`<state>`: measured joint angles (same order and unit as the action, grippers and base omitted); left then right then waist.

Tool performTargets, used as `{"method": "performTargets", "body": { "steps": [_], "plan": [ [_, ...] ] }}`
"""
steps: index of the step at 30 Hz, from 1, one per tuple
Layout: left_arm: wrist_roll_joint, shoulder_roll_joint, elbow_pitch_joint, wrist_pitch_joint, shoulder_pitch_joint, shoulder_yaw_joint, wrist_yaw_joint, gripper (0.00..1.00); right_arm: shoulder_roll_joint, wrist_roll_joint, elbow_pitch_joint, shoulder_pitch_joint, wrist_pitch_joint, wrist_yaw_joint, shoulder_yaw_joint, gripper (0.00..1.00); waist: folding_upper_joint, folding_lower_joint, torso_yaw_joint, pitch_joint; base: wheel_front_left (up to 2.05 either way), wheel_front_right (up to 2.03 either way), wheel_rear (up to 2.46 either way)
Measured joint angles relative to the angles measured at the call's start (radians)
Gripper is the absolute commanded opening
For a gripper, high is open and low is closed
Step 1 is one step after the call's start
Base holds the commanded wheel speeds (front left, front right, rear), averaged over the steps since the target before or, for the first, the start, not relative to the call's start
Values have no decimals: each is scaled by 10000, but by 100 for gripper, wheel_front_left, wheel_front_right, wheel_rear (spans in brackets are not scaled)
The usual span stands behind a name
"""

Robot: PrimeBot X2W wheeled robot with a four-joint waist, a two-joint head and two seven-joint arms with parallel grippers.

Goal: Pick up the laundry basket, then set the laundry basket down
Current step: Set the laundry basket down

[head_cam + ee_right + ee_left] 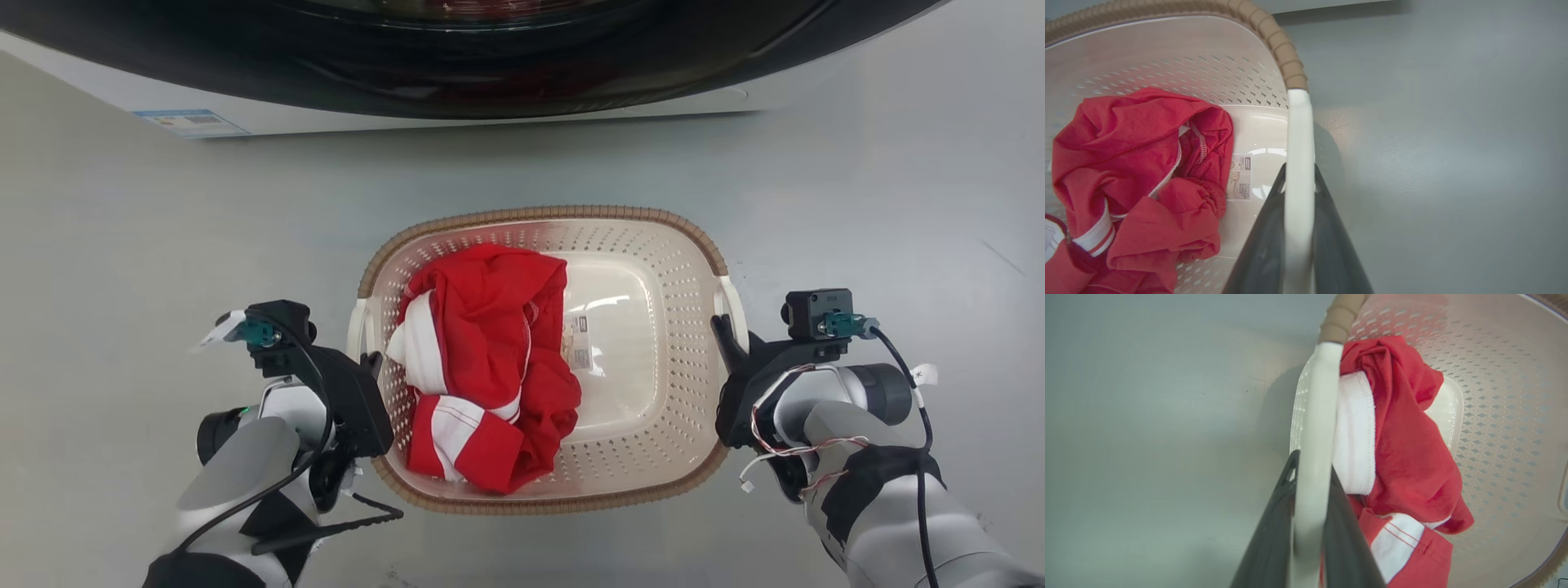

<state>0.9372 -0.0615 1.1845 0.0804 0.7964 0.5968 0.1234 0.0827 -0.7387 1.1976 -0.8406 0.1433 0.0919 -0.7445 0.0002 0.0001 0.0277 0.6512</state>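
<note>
On the grey floor [122, 245], just before the dark-doored washing machine [490, 49]: one laundry basket [539, 214], cream, perforated, brown woven-look rim.

- Position: centred ahead of the robot, between the two arms. Whether it rests on the floor or hangs just clear of it cannot be told.
- Long axis: across the robot, side to side, with one white handle at each short end.
- Left hand [371, 363]: at the basket's left end, dark fingers clamped on the left handle [1318, 416], one finger on either side of the bar.
- Right hand [722, 327]: at the right end, clamped the same way on the right handle [1299, 134].
- Nearness: neither arm is nearer; the hold looks symmetrical.
- Contents: a crumpled red and white garment [490, 359], heaped toward the left half; a small label [580, 343] on the bare bottom.
- Judgement: the load sits left of centre, so an even rise of both arms matters most to keep the long axis level.
</note>
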Motion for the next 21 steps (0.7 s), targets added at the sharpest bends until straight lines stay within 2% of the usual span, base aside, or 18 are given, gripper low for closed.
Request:
{"method": "performTargets", "body": {
  "steps": [13,21],
  "plan": [
    [-230,-15,-23,-1189,470,17,12,0,25,217,48,-641,560,-130,-35,0,0,0,-27,942,0,0,0],
    [-196,36,46,-1509,567,-17,15,0,25,278,142,-724,734,-140,-33,0,-1,-1,-18,1232,0,0,0]
  ]
}}
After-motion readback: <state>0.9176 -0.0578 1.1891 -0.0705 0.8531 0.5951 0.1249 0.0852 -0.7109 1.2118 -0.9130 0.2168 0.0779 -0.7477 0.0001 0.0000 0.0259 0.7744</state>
